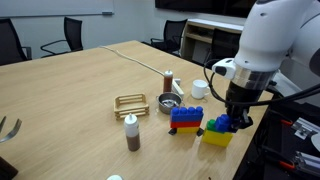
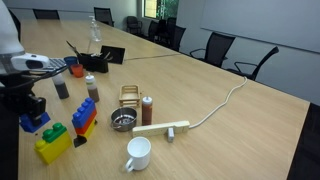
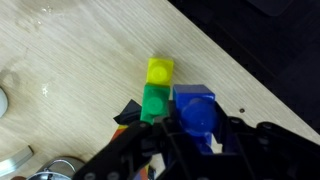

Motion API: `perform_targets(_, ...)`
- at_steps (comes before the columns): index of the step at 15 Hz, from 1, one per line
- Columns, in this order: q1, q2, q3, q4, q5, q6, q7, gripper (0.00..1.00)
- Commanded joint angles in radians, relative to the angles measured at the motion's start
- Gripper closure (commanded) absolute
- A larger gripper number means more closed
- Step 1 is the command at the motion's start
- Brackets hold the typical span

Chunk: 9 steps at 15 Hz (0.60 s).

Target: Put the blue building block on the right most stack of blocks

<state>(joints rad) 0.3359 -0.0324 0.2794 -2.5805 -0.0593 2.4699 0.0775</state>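
Observation:
My gripper (image 1: 238, 120) is shut on the small blue building block (image 1: 244, 123). It holds the block just above and beside the right most stack, a wide yellow brick (image 1: 218, 138) with a small green brick (image 1: 217, 124) on top. In the other exterior view the gripper (image 2: 30, 112) holds the blue block (image 2: 36, 123) to the left of the yellow and green stack (image 2: 54, 146). In the wrist view the blue block (image 3: 195, 110) sits between the fingers (image 3: 190, 135), right next to the green brick (image 3: 155, 102) and the yellow brick (image 3: 160, 70).
A blue-over-red brick stack with black wheels (image 1: 185, 118) (image 2: 85, 120) stands close beside the yellow stack. Nearby are a metal bowl (image 1: 167, 103), a white mug (image 1: 199, 89), a wooden rack (image 1: 130, 103) and a brown bottle (image 1: 131, 132). The table edge (image 1: 245, 150) is close.

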Motion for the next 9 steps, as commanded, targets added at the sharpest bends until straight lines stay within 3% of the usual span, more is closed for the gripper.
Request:
perform_targets(1, -0.024, -0.007, -0.006, 0.006, 0.05, -0.006, -0.093, 0.9)
perform_targets(9, -0.054, 0.0, -0.033, 0.009, 0.091, -0.008, -0.192, 0.9)
